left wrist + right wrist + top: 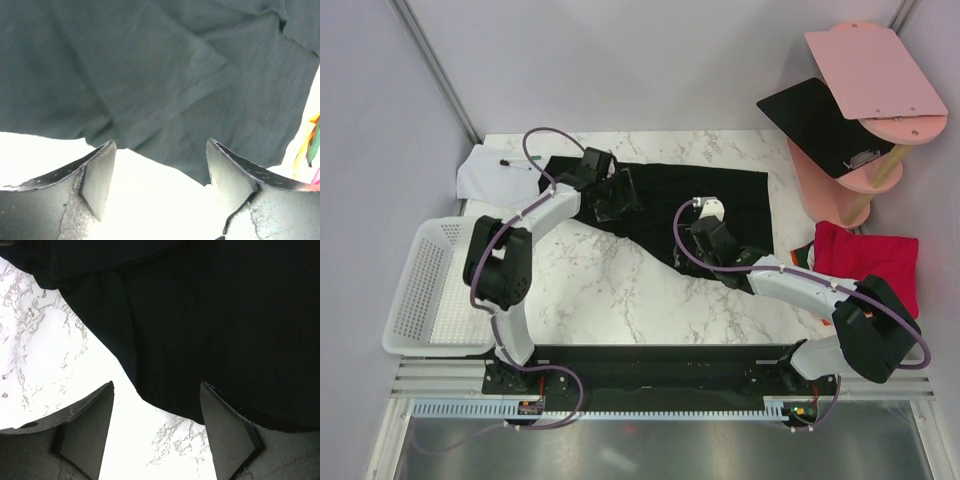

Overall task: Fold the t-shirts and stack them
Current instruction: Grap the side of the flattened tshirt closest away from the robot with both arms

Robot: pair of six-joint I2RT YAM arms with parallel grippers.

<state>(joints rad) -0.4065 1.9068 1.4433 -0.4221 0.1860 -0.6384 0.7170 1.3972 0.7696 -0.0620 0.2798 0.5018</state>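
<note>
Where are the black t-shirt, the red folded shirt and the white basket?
black t-shirt (660,185): top external view, middle of the spread cloth.
red folded shirt (870,255): top external view, its upper face.
white basket (415,285): top external view, left wall.

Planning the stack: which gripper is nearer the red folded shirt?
Right. The right gripper is over the black t-shirt, left of the red shirt; the left gripper is farther left.

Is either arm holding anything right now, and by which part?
Nothing is held. The left gripper and right gripper both sit open at the edge of the plain black cloth t-shirt.
</note>
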